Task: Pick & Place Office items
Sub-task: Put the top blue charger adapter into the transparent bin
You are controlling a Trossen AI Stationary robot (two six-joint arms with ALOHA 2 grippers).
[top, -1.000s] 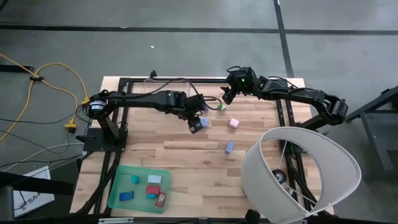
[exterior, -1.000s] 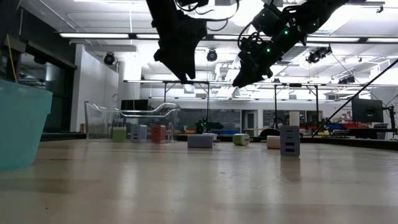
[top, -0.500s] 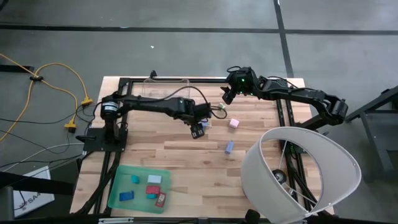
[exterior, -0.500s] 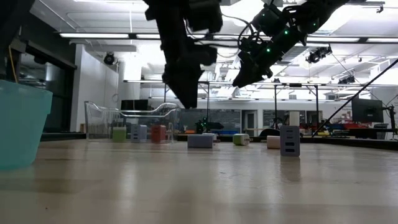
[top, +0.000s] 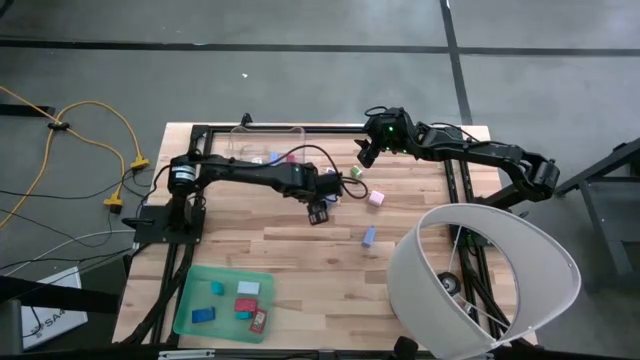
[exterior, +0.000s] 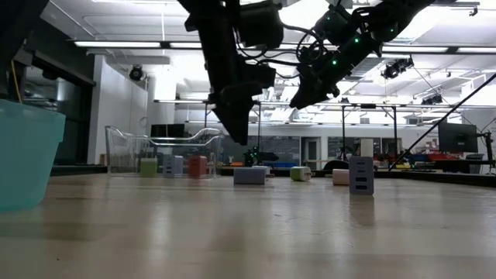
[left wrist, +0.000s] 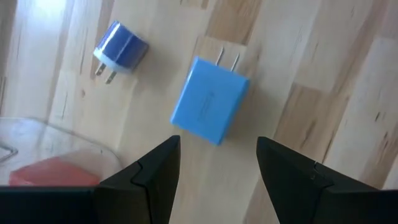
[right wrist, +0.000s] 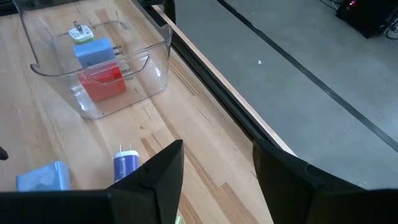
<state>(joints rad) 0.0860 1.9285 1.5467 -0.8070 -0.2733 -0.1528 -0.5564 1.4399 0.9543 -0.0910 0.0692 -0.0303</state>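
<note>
A light blue block with two prongs (left wrist: 210,99) lies flat on the wooden table, straight ahead of my left gripper (left wrist: 217,163). That gripper hangs open above it, pointing steeply down, with nothing between the fingers (top: 319,212). A small dark blue plug (left wrist: 120,50) lies beside the block. A pink block (top: 376,198), a green one (top: 356,172) and a grey-blue one (top: 369,236) rest farther right. My right gripper (top: 363,157) waits open in the air near the far edge.
A clear bin (right wrist: 99,68) at the far edge holds blue and red pieces. A flat green tray (top: 190,310) at the near left holds several pieces. A big white lampshade (top: 480,280) covers the near right corner. Black frame rails (top: 300,128) run along the edges.
My left gripper has come down toward the light blue block and shifted a little toward the table's right, rolling slightly about its own axis. Its fingers have stayed apart. My right arm has kept still.
</note>
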